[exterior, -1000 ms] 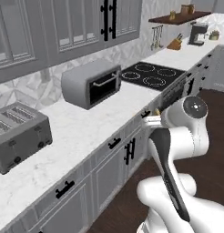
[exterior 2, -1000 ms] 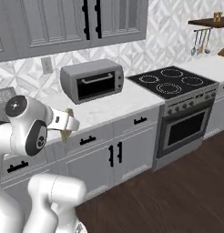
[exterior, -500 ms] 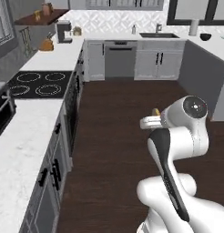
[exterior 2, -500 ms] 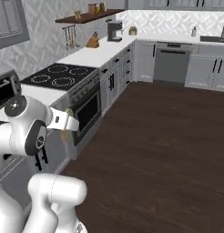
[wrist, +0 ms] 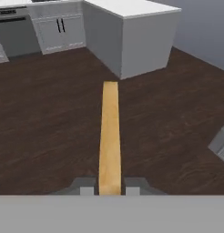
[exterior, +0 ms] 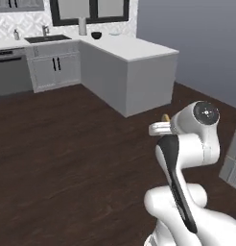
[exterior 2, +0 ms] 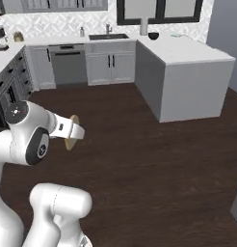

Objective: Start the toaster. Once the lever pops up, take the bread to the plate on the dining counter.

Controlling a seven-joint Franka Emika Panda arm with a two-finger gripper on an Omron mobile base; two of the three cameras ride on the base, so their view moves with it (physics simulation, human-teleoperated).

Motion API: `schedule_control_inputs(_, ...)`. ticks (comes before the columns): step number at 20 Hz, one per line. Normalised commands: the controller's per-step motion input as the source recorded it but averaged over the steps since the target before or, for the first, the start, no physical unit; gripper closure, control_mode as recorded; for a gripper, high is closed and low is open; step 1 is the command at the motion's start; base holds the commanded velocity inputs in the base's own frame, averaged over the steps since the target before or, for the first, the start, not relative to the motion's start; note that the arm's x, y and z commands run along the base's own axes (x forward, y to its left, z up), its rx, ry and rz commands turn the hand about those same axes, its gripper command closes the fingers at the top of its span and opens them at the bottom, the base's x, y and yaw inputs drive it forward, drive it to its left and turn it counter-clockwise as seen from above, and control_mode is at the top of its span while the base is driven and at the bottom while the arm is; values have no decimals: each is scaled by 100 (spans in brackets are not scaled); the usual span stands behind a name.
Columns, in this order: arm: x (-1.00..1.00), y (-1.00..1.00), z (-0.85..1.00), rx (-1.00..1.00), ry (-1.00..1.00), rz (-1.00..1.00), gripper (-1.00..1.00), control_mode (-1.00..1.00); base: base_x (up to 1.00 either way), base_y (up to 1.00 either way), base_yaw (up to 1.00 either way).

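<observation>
A thin orange-brown slice of bread (wrist: 109, 136) stands edge-on in the hand view, and my gripper (wrist: 109, 189) is shut on its lower end. In the right base view the bread (exterior 2: 70, 134) sticks out below the white hand, where the gripper (exterior 2: 75, 131) is held close in front of my arm over the dark wood floor. In the left base view a tip of the bread (exterior: 165, 117) peeks above the hand. The toaster is out of view, and the plate is on the peninsula counter.
A white-topped peninsula counter (exterior: 139, 50) with grey sides juts out ahead, with a sink (exterior 2: 109, 36), a dark bowl (exterior: 96, 35) and a dishwasher (exterior 2: 68, 65) behind. A grey panelled cabinet corner (exterior: 232, 163) shows at the right edge. Dark wood floor (exterior: 67, 144) lies between.
The whole picture has swung: the base turned from the wall counter with toaster and stove towards the open floor and the peninsula. The bread has stayed in my gripper.
</observation>
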Motion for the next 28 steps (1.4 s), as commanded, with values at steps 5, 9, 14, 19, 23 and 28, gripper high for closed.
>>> schedule_control_inputs(5,0,0,0,0,0,0,100,100,100,20,-48)
schedule_control_inputs(9,0,0,0,0,0,0,100,100,100,54,-39)
schedule_control_inputs(14,0,0,0,0,0,0,100,100,100,10,-33)
schedule_control_inputs(19,0,0,0,0,0,0,100,100,100,0,-29)
schedule_control_inputs(23,0,0,0,0,0,0,100,100,100,0,-27)
schedule_control_inputs(28,0,0,0,0,0,0,100,100,100,17,-34)
